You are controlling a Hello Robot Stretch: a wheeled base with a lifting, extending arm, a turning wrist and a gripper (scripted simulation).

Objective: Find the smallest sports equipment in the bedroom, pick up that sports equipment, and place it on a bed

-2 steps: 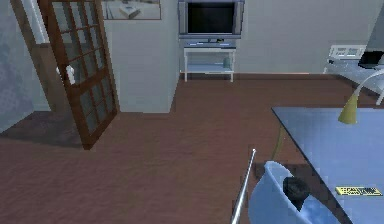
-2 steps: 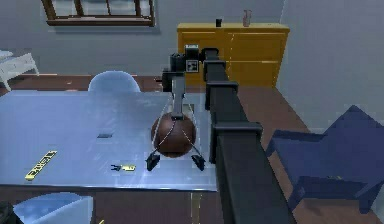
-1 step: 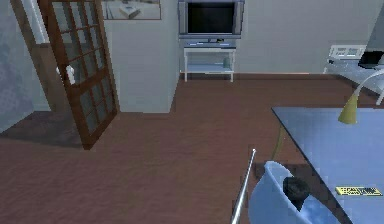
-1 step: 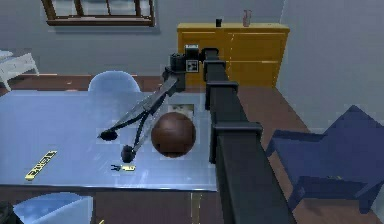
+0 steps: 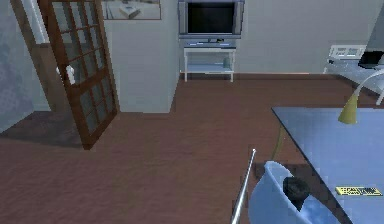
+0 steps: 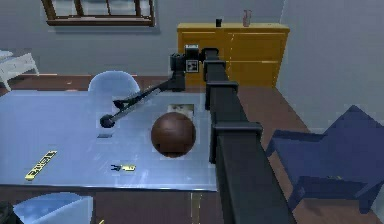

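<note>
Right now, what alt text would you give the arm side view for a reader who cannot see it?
A brown ball lies on a pale blue table, just left of the robot's dark arm; the gripper is farther left. A yellow cabinet stands behind, a blue armchair at the right.

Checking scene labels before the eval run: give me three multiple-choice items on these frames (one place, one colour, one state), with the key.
1. Where is the brown ball?
A) on the floor
B) on the pale blue table
C) on the armchair

2. What colour is the cabinet against the far wall?
A) white
B) green
C) yellow

3. How does the TV screen look?
A) dark
B) showing a bright picture
C) covered by a cloth

Key:
1 B, the ball sits on the tabletop in the arm side view.
2 C, its front and drawers are yellow.
3 A, the screen is plain black in the forward view.
</note>
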